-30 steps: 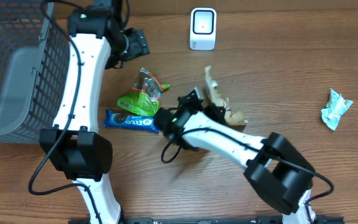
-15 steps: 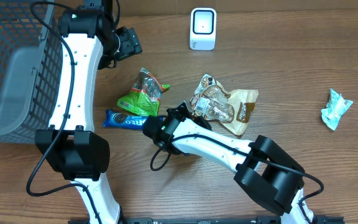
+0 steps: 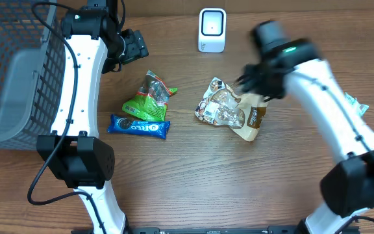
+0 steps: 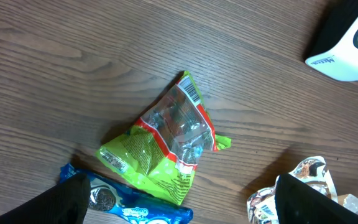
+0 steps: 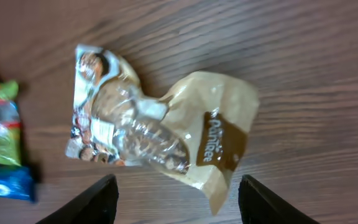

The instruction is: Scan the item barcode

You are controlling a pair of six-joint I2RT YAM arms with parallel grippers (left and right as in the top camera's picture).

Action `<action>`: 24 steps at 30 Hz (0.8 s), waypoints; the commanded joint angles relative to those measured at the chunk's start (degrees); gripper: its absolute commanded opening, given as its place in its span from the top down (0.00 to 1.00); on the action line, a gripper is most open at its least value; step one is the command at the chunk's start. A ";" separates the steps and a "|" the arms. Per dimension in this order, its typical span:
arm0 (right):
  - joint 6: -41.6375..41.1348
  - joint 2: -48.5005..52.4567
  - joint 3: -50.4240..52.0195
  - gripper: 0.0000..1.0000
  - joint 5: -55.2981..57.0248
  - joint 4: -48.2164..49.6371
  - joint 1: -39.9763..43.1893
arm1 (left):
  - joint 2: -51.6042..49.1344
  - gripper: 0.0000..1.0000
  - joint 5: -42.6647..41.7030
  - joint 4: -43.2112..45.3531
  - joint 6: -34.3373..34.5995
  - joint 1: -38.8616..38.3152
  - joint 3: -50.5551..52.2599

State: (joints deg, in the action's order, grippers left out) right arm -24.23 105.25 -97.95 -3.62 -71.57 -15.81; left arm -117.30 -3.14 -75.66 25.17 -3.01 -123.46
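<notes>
Right gripper point(image 5: 178, 183) hovered open and empty over the crumpled snack pouch point(image 5: 166, 124), centre frame; left gripper point(image 3: 139, 45), upper left, gaped empty too. A wrinkled barcode could defeat the scanner point(image 3: 211, 29).

Bare tabletop point(image 3: 193, 169) lies around the brown pouch point(image 3: 234, 112); the green bag point(image 3: 147, 99) and blue cookie pack point(image 3: 138, 125) sit near its left.

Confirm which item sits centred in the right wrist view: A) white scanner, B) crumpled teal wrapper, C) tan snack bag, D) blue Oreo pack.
C: the tan snack bag lies flat on the table, centred ahead of the open right gripper, with nothing gripped.
</notes>
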 commanded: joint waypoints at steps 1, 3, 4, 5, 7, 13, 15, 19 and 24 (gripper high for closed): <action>1.99 0.31 4.92 0.38 -16.11 1.53 4.74 | 0.02 0.14 0.76 -0.22 -0.35 -0.35 -0.39; 1.97 0.31 8.13 0.38 -17.11 3.43 6.64 | 0.02 0.13 0.76 -0.24 -0.33 -0.35 -0.39; 1.97 0.31 9.62 0.38 -17.09 4.39 7.10 | 0.02 0.13 0.76 -0.22 -0.33 -0.35 -0.39; 1.97 0.31 11.10 0.38 -17.11 5.64 7.39 | 0.02 0.13 0.76 -0.22 -0.33 -0.35 -0.39; 1.99 0.31 14.19 0.37 -17.38 8.72 7.48 | 0.02 0.13 0.50 -0.22 -0.31 -0.35 -0.39; 1.95 0.31 22.67 0.32 -20.13 18.97 7.48 | 0.02 0.10 -0.92 -0.74 -0.33 -0.39 -0.39; 1.95 0.31 24.76 0.32 -20.13 20.96 7.48 | 0.02 0.11 -0.94 -0.81 -0.33 -0.39 -0.39; 2.71 0.31 27.43 0.28 -20.50 24.30 7.48 | 0.02 0.10 -0.94 -0.76 -0.31 -0.39 -0.39; 4.59 0.35 30.71 0.28 -23.47 29.83 7.41 | -0.02 0.10 -0.96 -0.79 -0.33 -0.39 -0.39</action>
State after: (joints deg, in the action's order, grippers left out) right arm -21.02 105.41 -69.14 -24.95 -43.00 -8.03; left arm -117.30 -3.44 -76.47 25.15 -3.01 -123.46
